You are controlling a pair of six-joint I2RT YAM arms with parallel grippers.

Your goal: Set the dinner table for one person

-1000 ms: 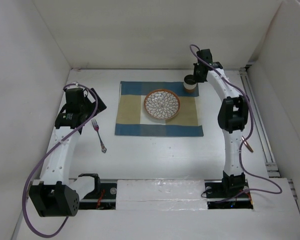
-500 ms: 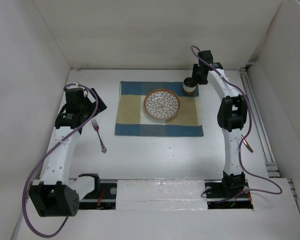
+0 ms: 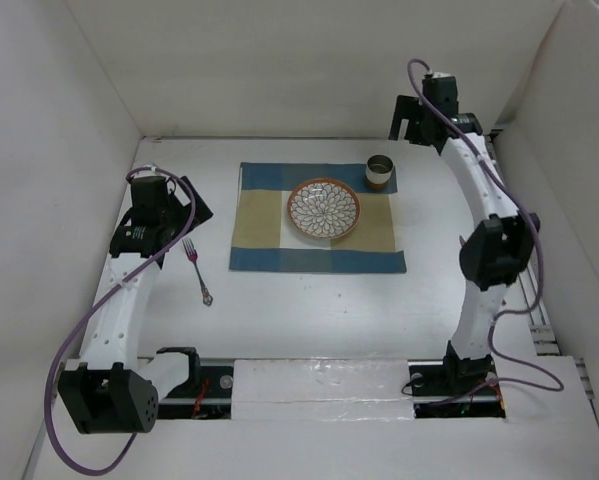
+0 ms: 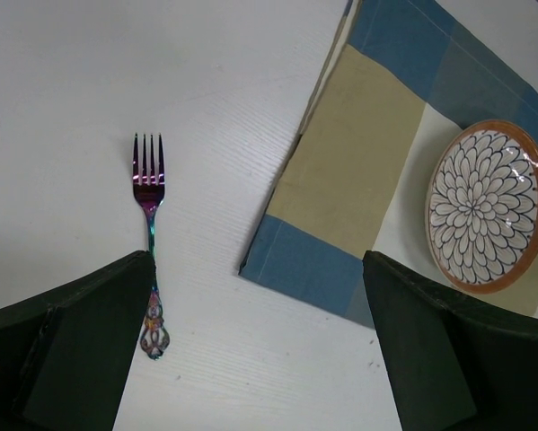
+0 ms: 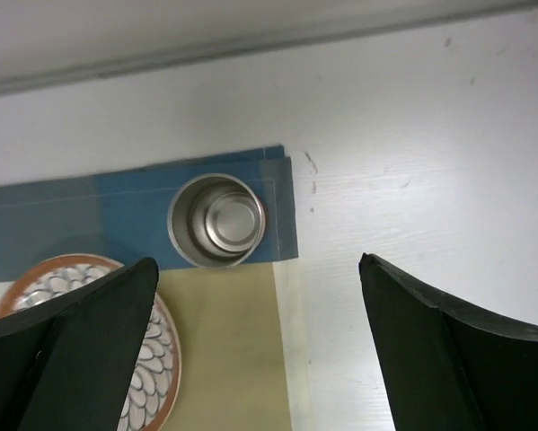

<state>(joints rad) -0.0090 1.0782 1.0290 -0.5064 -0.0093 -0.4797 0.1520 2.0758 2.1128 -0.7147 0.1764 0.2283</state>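
The dinner table [image 3: 309, 310] fills the floor of the white-walled booth, with the arm bases at its 6 o'clock edge. On it, toward 12 o'clock, lies a checked placemat [image 3: 259, 235] with a patterned plate [image 3: 323, 209] at its middle. A metal cup [image 3: 380, 170] stands upright at 2 o'clock from the plate, on the mat's far corner. A fork [image 3: 198, 272] lies flat on the bare table at 9 o'clock of the mat, apart from it, tines toward 12.

The left gripper [image 4: 260, 359] hangs above the fork, fingers spread wide and holding nothing. The right gripper [image 5: 260, 350] is raised at 1 o'clock of the cup, also wide open and empty.

The knife by the right arm looks like the piece left to place. It is thin and flat, so the fingers could scrape the table or pinch it crookedly and let it swing or drop. Sliding it toward the mat could catch the cloth's edge, ruck it and shift the plate. The cup sits near the mat's border, so a low sweep by the right arm could tip it.
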